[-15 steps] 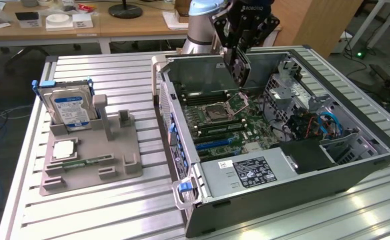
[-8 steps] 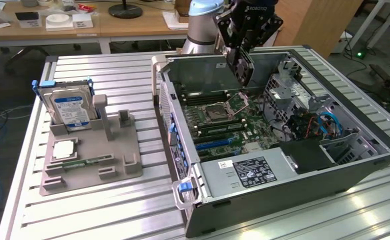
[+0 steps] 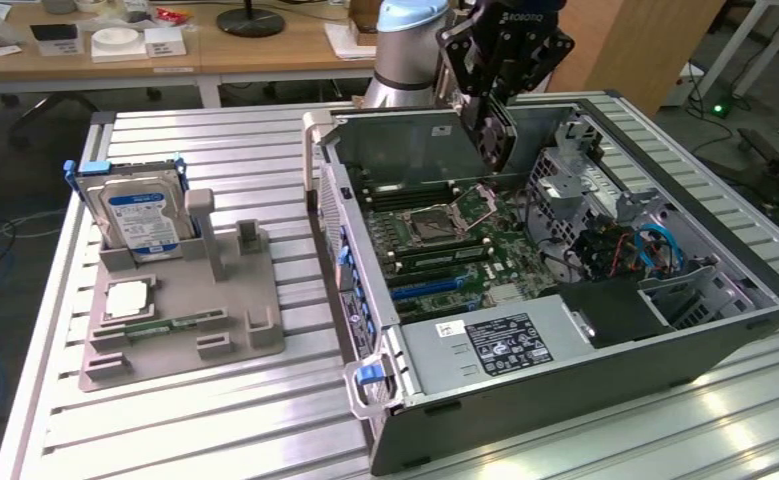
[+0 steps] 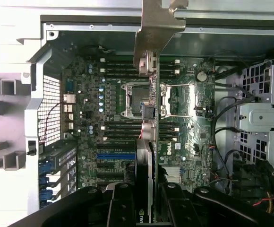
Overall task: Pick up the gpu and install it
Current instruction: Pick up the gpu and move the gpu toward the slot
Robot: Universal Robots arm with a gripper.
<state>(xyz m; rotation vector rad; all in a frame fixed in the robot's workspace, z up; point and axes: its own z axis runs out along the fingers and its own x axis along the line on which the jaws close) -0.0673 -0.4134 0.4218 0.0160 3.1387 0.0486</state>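
White "ROBOTIQ" lettering sits on the hand [image 3: 493, 100]; "DELL" is printed on the motherboard [image 4: 104, 118]. The power-supply label [image 3: 503, 340] is unreadable.

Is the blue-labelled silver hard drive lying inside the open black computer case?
No, the blue-labelled silver hard drive stands upright in the grey holder beside the black computer case.

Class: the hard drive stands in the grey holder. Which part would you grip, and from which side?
Probably the upper part, from above, pinching its broad faces: the hard drive stands upright, and the grey holder encloses its base.
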